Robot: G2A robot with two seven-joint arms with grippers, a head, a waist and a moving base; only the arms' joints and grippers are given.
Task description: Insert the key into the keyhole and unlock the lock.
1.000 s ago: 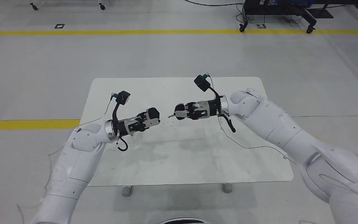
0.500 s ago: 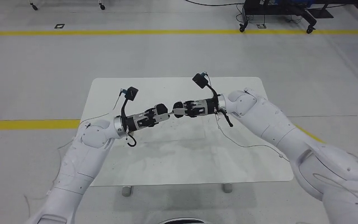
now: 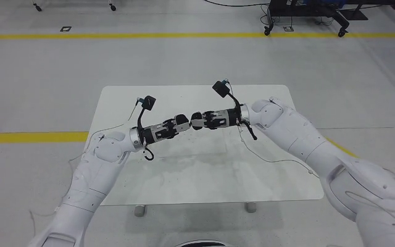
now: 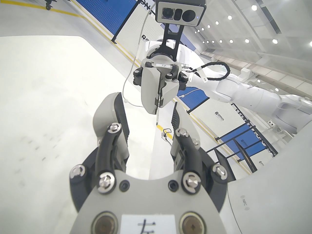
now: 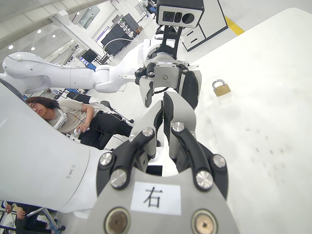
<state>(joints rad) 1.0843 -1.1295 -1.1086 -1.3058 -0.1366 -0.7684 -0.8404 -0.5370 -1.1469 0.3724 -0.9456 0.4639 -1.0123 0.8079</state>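
Observation:
My right gripper (image 3: 195, 120) is shut on the key (image 4: 157, 115), whose thin metal blade sticks out past its fingertips. It is held above the middle of the table. My left gripper (image 3: 182, 121) faces it tip to tip, open, with the key's blade between its fingers (image 4: 118, 113) but not touching either. In the right wrist view my right gripper (image 5: 162, 104) points at the left gripper's fingers (image 5: 191, 86). The brass padlock (image 5: 221, 89) lies flat on the table beyond them, with its shackle closed and nothing holding it.
The white table (image 3: 259, 179) has faint scuff marks. A yellow floor line (image 3: 185, 35) runs behind it. A seated person (image 5: 73, 120) is off to the side, away from the table.
My left arm has stretched toward the right gripper, closing the gap until its open fingers surround the key's tip. The right gripper shifted slightly toward it, then held still.

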